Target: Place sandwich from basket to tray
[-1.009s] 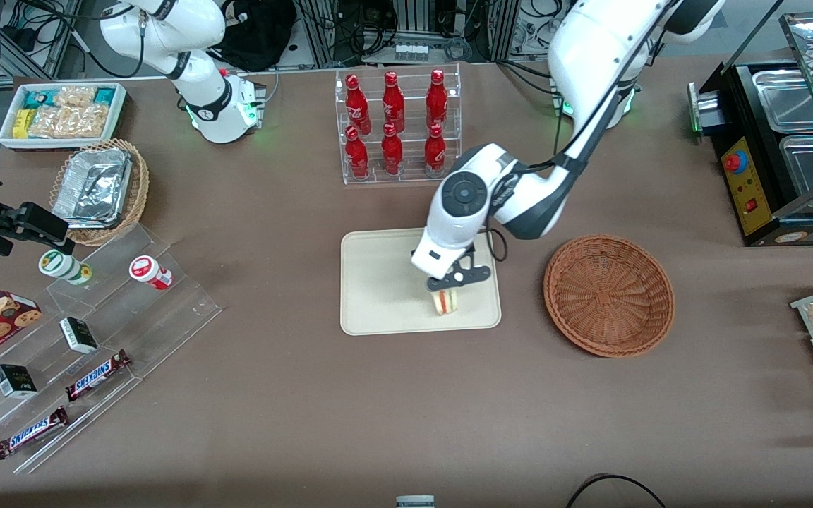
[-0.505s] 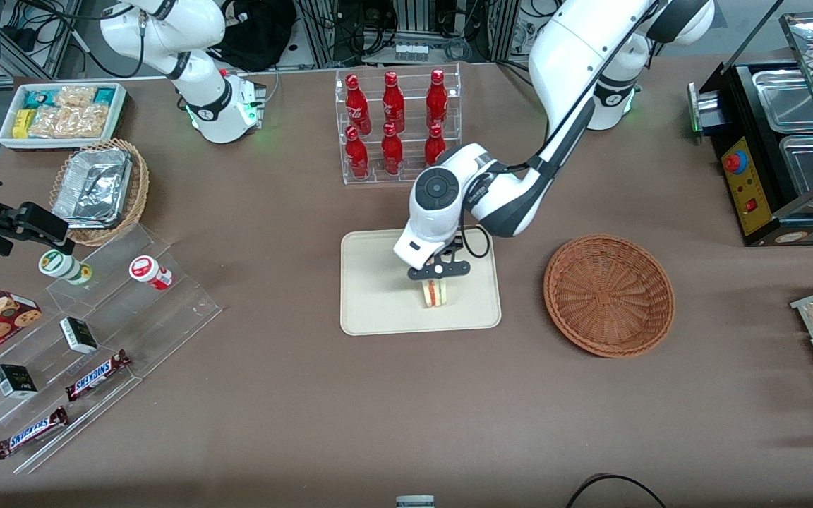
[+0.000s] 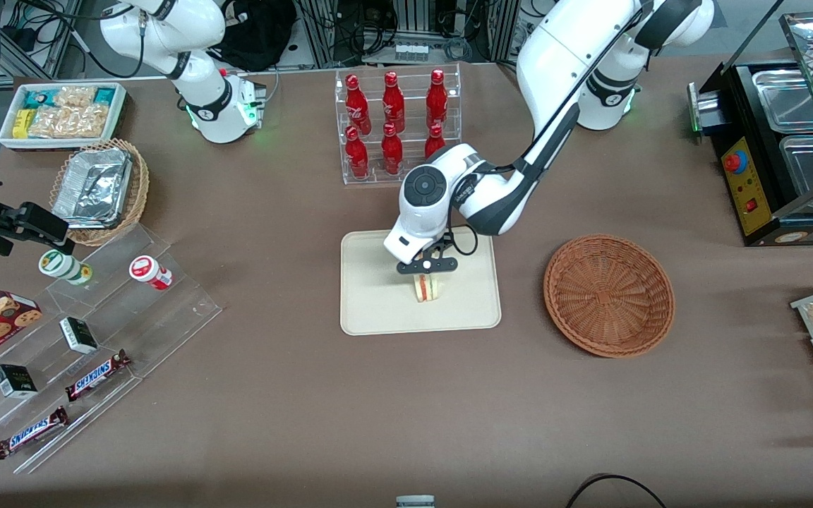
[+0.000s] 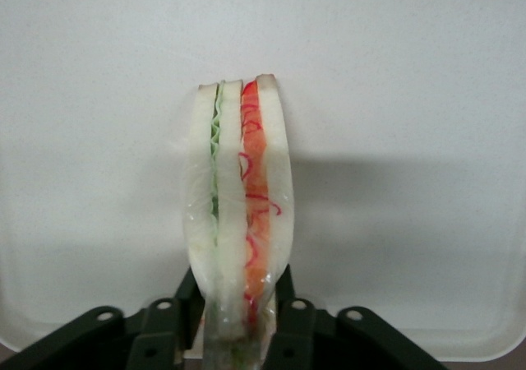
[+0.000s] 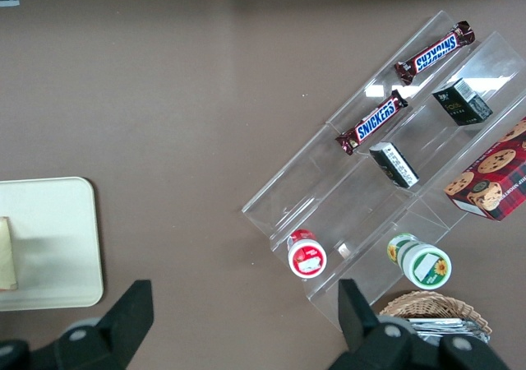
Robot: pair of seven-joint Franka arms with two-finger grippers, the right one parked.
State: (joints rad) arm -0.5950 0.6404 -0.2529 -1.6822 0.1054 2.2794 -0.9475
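The sandwich (image 3: 426,288) stands between the opening gripper (image 3: 426,276) jaws on the tray (image 3: 371,310) at frame centre, so release is judged next.

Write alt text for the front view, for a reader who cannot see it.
The gripper is releasing a sandwich upright on the middle of a cream tray on a brown table. A wicker basket sits empty beside the tray, toward the working arm's end. A rack of red bottles stands farther from the camera than the tray.
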